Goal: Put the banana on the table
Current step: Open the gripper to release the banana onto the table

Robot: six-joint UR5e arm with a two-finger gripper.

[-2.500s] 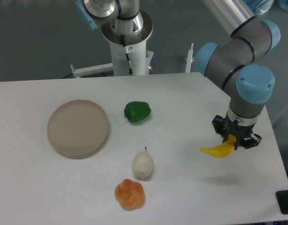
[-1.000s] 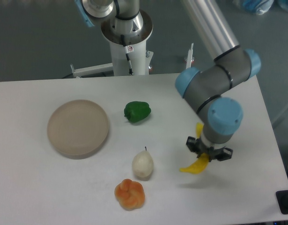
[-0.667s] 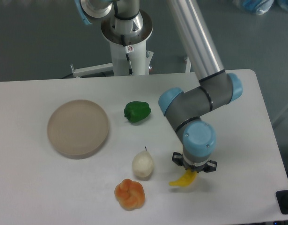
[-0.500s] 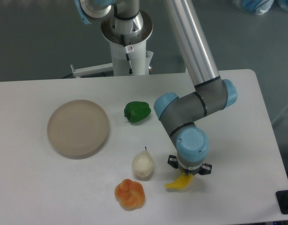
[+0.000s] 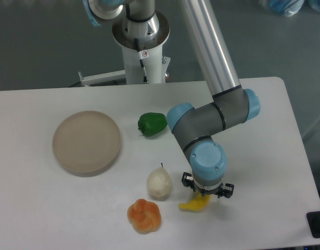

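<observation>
The bright yellow banana [image 5: 193, 204] is at my gripper [image 5: 206, 194], which is opening at its right end. It is low over the white table [image 5: 264, 156], near the front edge, just right of the pale pear [image 5: 159, 183]. I cannot tell whether the banana touches the table. The arm's blue wrist cap hides most of the fingers from above.
An orange lobed fruit [image 5: 144, 215] lies in front of the pear, left of the banana. A green pepper [image 5: 152, 124] sits at mid table. A round beige plate [image 5: 87, 141] lies at the left. The robot base [image 5: 140, 36] stands behind the table.
The arm has carried the banana from the right side of the table leftward and toward the front edge, ending close beside the pear. The gripper was shut on it and is now opening.
</observation>
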